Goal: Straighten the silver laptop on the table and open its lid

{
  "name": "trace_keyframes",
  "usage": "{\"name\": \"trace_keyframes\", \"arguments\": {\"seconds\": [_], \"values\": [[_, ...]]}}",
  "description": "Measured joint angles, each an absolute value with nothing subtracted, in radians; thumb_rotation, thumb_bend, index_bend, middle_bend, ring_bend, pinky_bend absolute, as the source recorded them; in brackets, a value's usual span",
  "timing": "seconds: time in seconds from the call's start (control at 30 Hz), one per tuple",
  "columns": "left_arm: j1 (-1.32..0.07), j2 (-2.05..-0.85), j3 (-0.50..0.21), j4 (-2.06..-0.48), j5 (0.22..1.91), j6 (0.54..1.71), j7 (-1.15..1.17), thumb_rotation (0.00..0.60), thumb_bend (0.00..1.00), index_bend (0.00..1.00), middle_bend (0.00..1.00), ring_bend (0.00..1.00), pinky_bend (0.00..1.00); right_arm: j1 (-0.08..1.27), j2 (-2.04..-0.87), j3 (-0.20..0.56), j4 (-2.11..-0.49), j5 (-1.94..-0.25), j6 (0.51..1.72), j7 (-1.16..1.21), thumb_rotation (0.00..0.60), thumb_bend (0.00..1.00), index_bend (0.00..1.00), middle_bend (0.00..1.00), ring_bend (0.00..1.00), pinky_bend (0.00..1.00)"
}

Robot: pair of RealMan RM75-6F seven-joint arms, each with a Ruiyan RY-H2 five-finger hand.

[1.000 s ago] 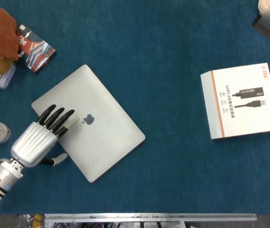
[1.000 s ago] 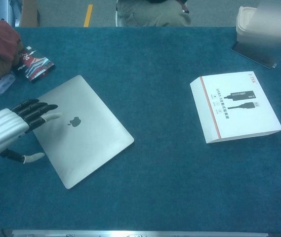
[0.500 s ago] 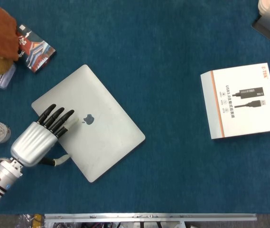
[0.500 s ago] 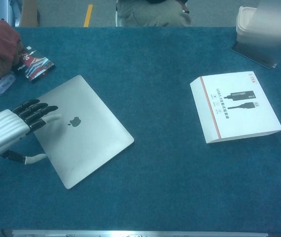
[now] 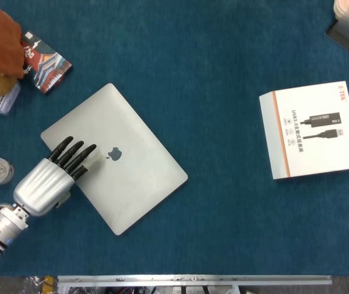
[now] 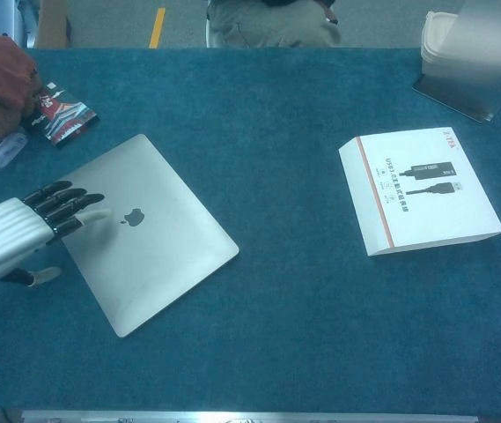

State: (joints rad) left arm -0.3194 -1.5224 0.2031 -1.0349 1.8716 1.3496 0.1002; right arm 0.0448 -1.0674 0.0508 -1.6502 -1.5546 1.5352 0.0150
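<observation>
Silver and shut, the laptop [image 5: 114, 157] lies askew on the table [image 5: 223, 49], left of centre. The left hand [image 5: 50, 179] rests its extended fingers [image 5: 76, 153] on the lid, holding nothing, likely to swivel it straight.

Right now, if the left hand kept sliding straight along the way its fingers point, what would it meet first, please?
The left hand already lies over the silver laptop; its fingers point toward the lid's logo. Beyond it, only bare blue table shows.

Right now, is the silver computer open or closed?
Closed. The silver laptop lies flat with its logo lid up, crooked on the table, the left hand resting on it.
</observation>
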Motion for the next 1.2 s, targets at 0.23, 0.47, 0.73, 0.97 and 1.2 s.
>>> {"name": "trace_keyframes", "arguments": {"seconds": [0.23, 0.47, 0.73, 0.97, 1.2], "values": [[-0.324, -1.519, 0.209, -1.055, 1.869, 1.341, 0.108, 0.600, 0.22, 0.00, 0.00, 0.00, 0.00, 0.041, -1.066, 0.051, -1.645, -1.552, 1.539, 0.022, 0.600, 0.26, 0.02, 0.19, 0.09, 0.07], [-0.335, -1.507, 0.211, -1.099, 1.868, 1.324, 0.133, 0.600, 0.22, 0.00, 0.00, 0.00, 0.00, 0.037, -1.065, 0.051, -1.638, -1.550, 1.543, 0.032, 0.600, 0.26, 0.02, 0.19, 0.09, 0.07], [-0.337, -1.505, 0.215, -1.121, 1.859, 1.306, 0.154, 0.600, 0.22, 0.00, 0.00, 0.00, 0.00, 0.030, -1.061, 0.052, -1.629, -1.550, 1.554, 0.048, 0.600, 0.26, 0.02, 0.19, 0.09, 0.07], [-0.336, -1.503, 0.215, -1.165, 1.848, 1.295, 0.158, 0.600, 0.22, 0.00, 0.00, 0.00, 0.00, 0.026, -1.065, 0.051, -1.619, -1.551, 1.558, 0.063, 0.600, 0.26, 0.02, 0.19, 0.09, 0.07], [-0.346, -1.508, 0.212, -1.207, 1.838, 1.260, 0.189, 0.596, 0.22, 0.00, 0.00, 0.00, 0.00, 0.017, -1.065, 0.051, -1.601, -1.546, 1.566, 0.087, 0.600, 0.25, 0.02, 0.19, 0.09, 0.07]]}}
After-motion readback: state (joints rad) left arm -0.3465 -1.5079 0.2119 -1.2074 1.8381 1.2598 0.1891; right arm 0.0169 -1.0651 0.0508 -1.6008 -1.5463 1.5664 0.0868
